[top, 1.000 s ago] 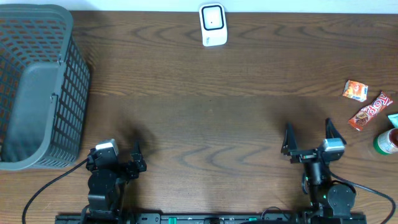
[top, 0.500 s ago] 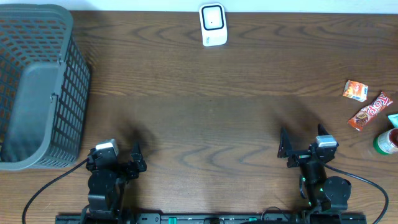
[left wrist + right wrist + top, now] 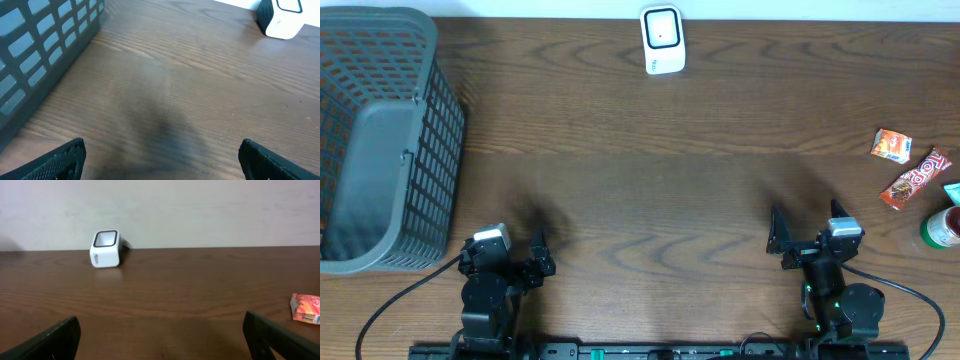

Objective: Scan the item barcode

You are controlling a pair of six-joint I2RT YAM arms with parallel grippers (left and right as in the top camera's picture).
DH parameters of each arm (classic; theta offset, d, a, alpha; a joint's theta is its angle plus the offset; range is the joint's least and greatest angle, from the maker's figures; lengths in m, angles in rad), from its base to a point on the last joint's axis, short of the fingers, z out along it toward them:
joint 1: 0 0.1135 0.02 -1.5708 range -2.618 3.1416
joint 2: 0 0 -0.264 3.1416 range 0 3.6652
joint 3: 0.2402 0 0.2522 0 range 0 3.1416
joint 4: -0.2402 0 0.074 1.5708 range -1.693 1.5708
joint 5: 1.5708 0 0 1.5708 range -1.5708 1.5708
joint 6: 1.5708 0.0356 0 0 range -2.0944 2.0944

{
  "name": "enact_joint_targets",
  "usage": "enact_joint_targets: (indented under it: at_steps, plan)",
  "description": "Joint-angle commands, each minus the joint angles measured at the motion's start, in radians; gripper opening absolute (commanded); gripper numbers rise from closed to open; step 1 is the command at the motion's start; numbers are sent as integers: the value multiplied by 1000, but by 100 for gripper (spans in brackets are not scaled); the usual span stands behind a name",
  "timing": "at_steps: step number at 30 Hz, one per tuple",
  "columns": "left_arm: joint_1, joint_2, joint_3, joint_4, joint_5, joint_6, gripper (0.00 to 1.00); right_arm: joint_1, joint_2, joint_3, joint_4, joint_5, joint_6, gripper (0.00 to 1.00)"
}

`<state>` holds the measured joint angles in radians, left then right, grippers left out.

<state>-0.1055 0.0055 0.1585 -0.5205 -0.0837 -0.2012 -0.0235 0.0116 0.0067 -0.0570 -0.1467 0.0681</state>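
Far left: basket [image 3: 380, 140], out of play. Near edge: left gripper [image 3: 161, 162] released, empty. Far centre: scanner [image 3: 662, 40]. Near right: right gripper [image 3: 805, 228] spread wide, empty. Items sit at the right edge of the worktop [image 3: 650, 180]: orange packet [image 3: 891, 146], red bar [image 3: 916, 178], bottle [image 3: 940, 228] cut off by the frame.

Risks:
- Flat wrappers may slide instead of pinching.
- Tight cluster, so fingers could topple the bottle.
- Barcode side not visible, so the scan may miss.

Mock shop checkout, barcode scanner [image 3: 661, 40], basket [image 3: 442, 130], wrapped snacks [image 3: 914, 179]
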Motion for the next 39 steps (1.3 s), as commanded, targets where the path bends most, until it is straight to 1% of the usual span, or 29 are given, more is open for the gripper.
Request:
enact_joint_targets:
  at_steps: [1, 8, 10, 17, 21, 23, 26, 28, 30, 34, 39]
  plan:
    - [4, -2, -5, -3, -3, 18, 98, 11, -6, -1, -4, -9, 13, 99]
    - [4, -2, -5, -3, -3, 18, 98, 11, -6, -1, -4, -9, 13, 99]
    - [4, -2, -5, 4, -27, 21, 98, 11, -6, -1, -4, -9, 13, 99]
    - [4, -2, -5, 231, -21, 21, 98, 11, -6, -1, -4, -9, 13, 99]
    - [4, -2, -14, 257, -5, 21, 98, 11, -6, -1, -4, -9, 13, 99]
    - [4, -3, -39, 311, -6, 23, 98, 11, -6, -1, -4, -9, 13, 99]
    - [4, -3, -114, 450, -5, 25, 98, 11, -6, -1, -4, -9, 13, 99]
    - [4, -3, -158, 489, 0, 24, 98, 11, -6, -1, -4, -9, 13, 99]
    - [3, -3, -154, 452, 6, 38, 98, 11, -6, -1, -4, -9, 13, 99]
    - [3, -3, -154, 450, 54, 148, 98, 11, -6, -1, -4, -9, 13, 99]
    - [3, -3, -154, 449, 60, 161, 98, 11, -6, -1, -4, -9, 13, 99]
